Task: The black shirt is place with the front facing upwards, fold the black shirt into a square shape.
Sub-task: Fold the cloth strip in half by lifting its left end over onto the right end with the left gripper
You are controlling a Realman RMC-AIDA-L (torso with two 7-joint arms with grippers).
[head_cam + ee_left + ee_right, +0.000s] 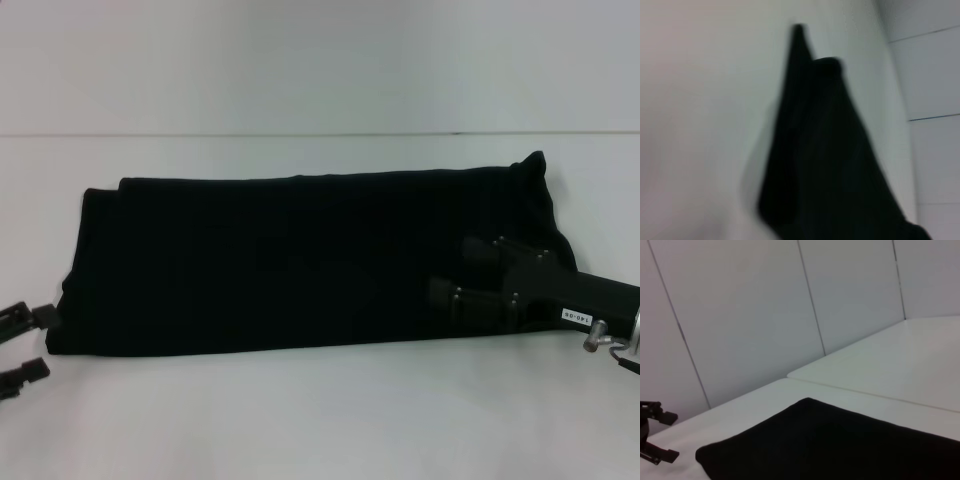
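Note:
The black shirt (290, 265) lies on the white table as a long folded strip running left to right; no lettering or label shows. My right gripper (462, 272) hovers over the strip's right end, fingers pointing left and open, with nothing visibly pinched. My left gripper (25, 343) sits just off the strip's left end near the table's front, open and empty. The left wrist view shows the shirt (825, 165) as a dark, tapering band. In the right wrist view, the shirt (840, 450) fills the lower part and the left gripper (655, 435) appears beyond it.
The white table (320, 420) extends in front of and behind the shirt. A pale panelled wall (740, 315) rises behind the table, and a seam (300, 134) marks the table's far edge.

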